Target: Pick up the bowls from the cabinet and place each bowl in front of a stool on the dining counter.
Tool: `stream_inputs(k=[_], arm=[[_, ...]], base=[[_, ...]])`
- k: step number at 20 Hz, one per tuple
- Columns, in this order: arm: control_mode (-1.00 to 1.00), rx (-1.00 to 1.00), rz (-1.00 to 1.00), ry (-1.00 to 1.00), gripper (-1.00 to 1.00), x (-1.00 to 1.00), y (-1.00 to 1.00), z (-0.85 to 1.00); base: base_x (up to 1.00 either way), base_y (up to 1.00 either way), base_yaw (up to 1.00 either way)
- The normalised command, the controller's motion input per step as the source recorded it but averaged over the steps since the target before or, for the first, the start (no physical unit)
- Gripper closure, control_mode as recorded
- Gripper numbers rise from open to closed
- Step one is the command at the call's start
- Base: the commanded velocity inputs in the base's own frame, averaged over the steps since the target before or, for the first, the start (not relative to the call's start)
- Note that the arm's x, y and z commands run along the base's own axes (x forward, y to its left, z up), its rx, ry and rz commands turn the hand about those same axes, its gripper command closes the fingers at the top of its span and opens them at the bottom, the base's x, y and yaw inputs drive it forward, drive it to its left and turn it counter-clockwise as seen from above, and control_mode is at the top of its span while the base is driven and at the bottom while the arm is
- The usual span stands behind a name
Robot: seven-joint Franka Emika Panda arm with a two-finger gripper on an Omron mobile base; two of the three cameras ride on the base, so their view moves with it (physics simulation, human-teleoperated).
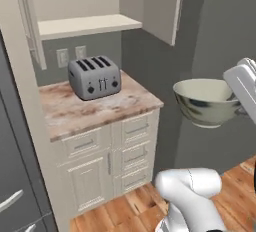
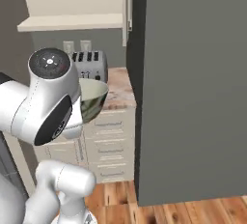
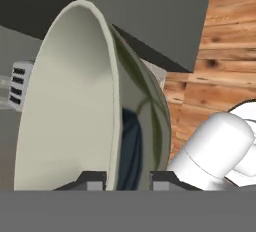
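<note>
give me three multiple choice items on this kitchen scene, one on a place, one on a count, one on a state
1. Where is the toaster?
A. on the marbled worktop
B. on the cabinet shelf
C. on the floor

2. How many bowls are in view?
A. three
B. none
C. one

3. What is the state of the bowl?
A. resting on the worktop
B. held in mid-air by the gripper
C. lying on the floor

Answers: 1 A, it stands on the worktop over the drawers. 2 C, a single grey-green bowl shows. 3 B, the fingers straddle its rim above the wood floor.
</note>
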Motion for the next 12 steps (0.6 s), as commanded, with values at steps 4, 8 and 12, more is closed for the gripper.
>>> stream_inputs(k=[4,8,12], arm=[[1.00,0.00,0.00,0.00,1.00,0.00,0.00,0.00],[1.00,0.00,0.00,0.00,1.00,0.00,0.00,0.00],[1.00,0.00,0.00,0.00,1.00,0.00,0.00,0.00]], base=[[-0.91,0.00,-0.71],[-0.56,0.00,-0.85],[-0.10,0.01,-0.99]])
